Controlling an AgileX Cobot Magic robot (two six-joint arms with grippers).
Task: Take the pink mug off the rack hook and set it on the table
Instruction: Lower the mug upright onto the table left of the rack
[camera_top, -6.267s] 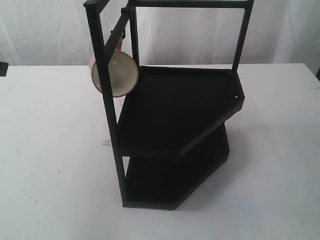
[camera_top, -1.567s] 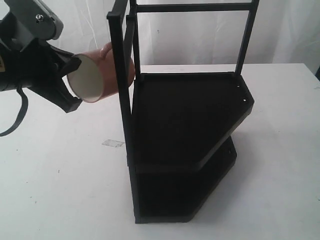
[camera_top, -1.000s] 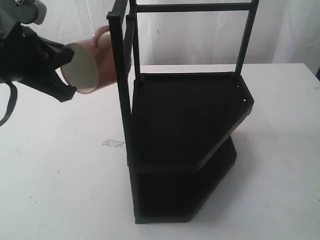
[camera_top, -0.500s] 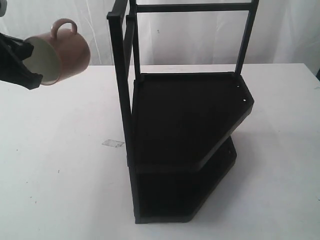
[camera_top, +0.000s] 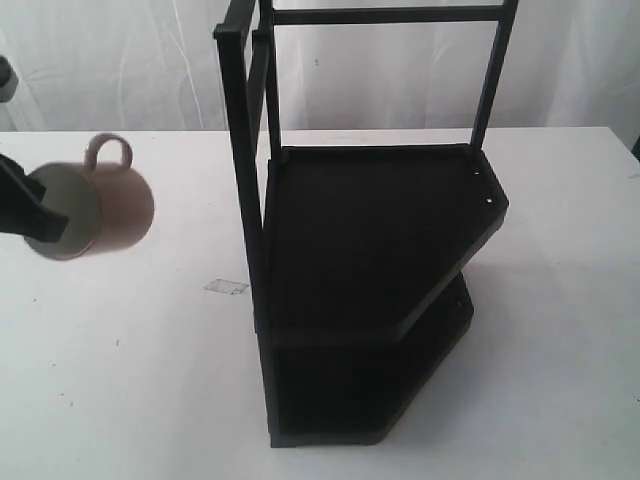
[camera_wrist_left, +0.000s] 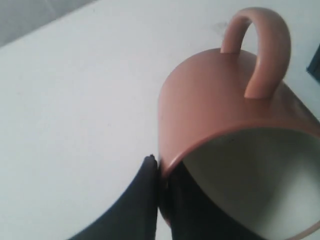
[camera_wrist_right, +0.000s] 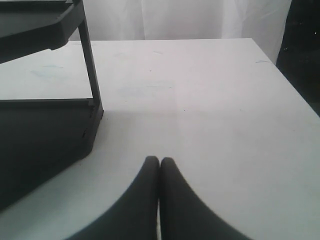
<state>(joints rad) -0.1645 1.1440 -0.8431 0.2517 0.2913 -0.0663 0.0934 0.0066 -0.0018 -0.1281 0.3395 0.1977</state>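
Note:
The pink mug (camera_top: 100, 208) hangs in the air at the far left, well clear of the black rack (camera_top: 370, 250), lying on its side with its handle up and its cream inside facing left. My left gripper (camera_top: 38, 215) is shut on the mug's rim, one finger outside and one inside the pink mug (camera_wrist_left: 220, 95); the left gripper (camera_wrist_left: 161, 172) shows this pinch up close. The rack hook is not discernible on the top side bar (camera_top: 258, 60). Over the white table (camera_wrist_right: 210, 100), my right gripper (camera_wrist_right: 159, 162) is shut on nothing; it does not show in the exterior view.
The rack stands in the middle of the table (camera_top: 120, 380), and its base (camera_wrist_right: 45, 130) lies close to the right gripper. A small scrap of clear tape (camera_top: 226, 287) lies on the table left of the rack.
The left gripper has carried the mug down and slightly left, away from the rack. The rack has not moved in the last second.

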